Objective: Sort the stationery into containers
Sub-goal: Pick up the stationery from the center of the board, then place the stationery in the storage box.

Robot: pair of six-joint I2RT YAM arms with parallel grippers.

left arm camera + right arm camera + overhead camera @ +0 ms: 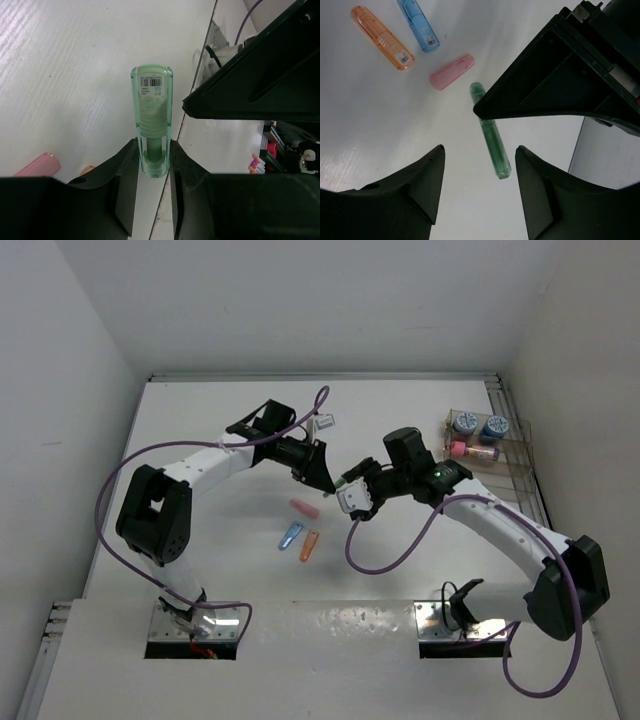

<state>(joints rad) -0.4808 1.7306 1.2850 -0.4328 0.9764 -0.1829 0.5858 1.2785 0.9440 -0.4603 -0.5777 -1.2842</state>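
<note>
My left gripper (152, 160) is shut on the end of a green capsule (152, 120) and holds it above the table. In the top view the left gripper (323, 478) is right next to my right gripper (348, 496). My right gripper (479, 152) is open and empty, and the green capsule (491, 132) hangs between and just beyond its fingertips. Pink (303, 508), blue (291, 534) and orange (309, 545) capsules lie on the table. The clear box (512, 468) at the right holds two blue-and-white rolls (465, 423) and a pink marker (473, 450).
White walls close in the table on the left, back and right. In the right wrist view the left gripper's black body (570, 75) fills the upper right, just above the green capsule. Purple cables loop from both arms.
</note>
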